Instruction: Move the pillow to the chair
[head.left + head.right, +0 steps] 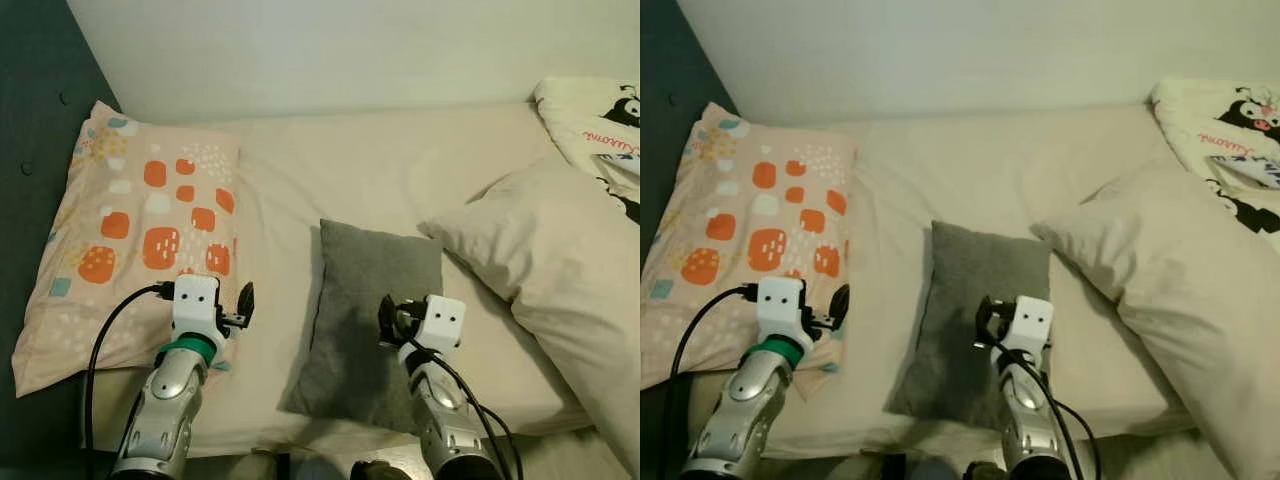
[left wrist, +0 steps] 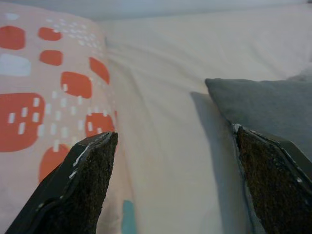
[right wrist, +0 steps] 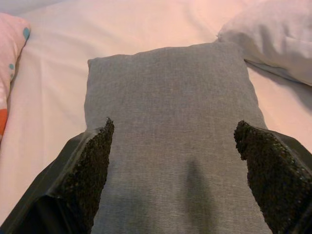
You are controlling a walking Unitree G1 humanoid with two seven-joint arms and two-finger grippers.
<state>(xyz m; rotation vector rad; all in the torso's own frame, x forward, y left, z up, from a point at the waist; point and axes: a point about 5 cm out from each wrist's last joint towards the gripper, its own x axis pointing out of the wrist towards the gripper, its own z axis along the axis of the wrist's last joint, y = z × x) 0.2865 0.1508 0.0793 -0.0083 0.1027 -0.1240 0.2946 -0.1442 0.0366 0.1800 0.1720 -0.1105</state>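
A small grey pillow point(image 1: 372, 320) lies flat on the bed point(image 1: 400, 170), about in the middle of the cream sheet, its long side running away from the robot toward the wall point(image 1: 330, 50). To its left lies a pink pillow point(image 1: 130, 230) with orange and white patches, resting against the dark headboard point(image 1: 40, 150). To its right lies a larger cream pillow point(image 1: 550, 270), one corner just beside the grey pillow's far right corner. Beyond that, at the far right edge, is a white blanket point(image 1: 600, 125) with black cartoon figures and red writing.

The right gripper point(image 3: 175, 170) hangs over the near half of the grey pillow, its 2 black fingers point(image 3: 90, 170) spread wide with the grey cloth below them; they hold nothing. The tips do not touch the cloth.

The left gripper point(image 2: 170, 190) is over the strip of sheet between the pink pillow and the grey pillow, near the bed's front edge. Its 2 fingers point(image 2: 83, 185) are also spread wide and hold nothing. A black cable point(image 1: 115, 320) loops from the left wrist down along the silver arm.
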